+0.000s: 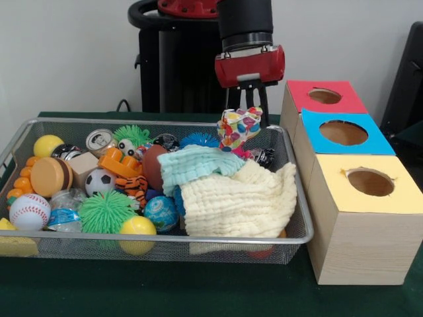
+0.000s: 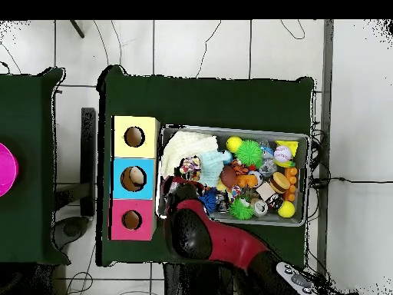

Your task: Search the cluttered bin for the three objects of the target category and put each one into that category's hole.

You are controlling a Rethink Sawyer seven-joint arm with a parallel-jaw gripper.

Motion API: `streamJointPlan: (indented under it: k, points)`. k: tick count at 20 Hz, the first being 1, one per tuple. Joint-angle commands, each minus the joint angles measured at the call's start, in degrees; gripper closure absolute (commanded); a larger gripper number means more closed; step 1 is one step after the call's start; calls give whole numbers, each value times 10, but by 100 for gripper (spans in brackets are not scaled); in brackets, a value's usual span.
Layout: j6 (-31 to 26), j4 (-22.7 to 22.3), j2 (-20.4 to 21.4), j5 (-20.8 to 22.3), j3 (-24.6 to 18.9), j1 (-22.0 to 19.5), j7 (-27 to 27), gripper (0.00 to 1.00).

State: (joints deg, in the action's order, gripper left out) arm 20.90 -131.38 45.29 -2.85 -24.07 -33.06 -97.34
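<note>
My gripper [image 1: 246, 113] hangs over the back right corner of the wire bin [image 1: 165, 239], shut on a multicoloured patterned cloth [image 1: 239, 129] that is lifted just above the clutter. From overhead the same cloth [image 2: 189, 167] shows beside the arm's red head [image 2: 192, 230]. A cream waffle cloth [image 1: 238, 201] and a mint cloth [image 1: 198, 165] lie heaped in the bin's right half. To the right of the bin stand three boxes with a round hole each: red [image 1: 324, 96], blue [image 1: 343, 133] and yellow [image 1: 370, 181].
The bin's left half is packed with balls, spiky green toys [image 1: 106, 211], a baseball [image 1: 29, 211], a soccer ball [image 1: 100, 181], a can [image 1: 100, 139] and a toy burger [image 1: 50, 176]. Dark green cloth covers the table [image 1: 198, 290].
</note>
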Motion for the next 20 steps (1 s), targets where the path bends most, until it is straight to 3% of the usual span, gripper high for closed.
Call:
streamJointPlan:
  k: [1,3,6,16,20]
  points:
    - [-51,95,2,-36,-48,-9,-135,100]
    - [-82,101,-2,-39,-58,-18,-129,100]
    - [-134,90,-4,-22,-118,-66,-129,100]
    - [-183,10,43,0,-303,-219,-135,100]
    - [-185,-9,47,-3,-330,-239,-133,100]
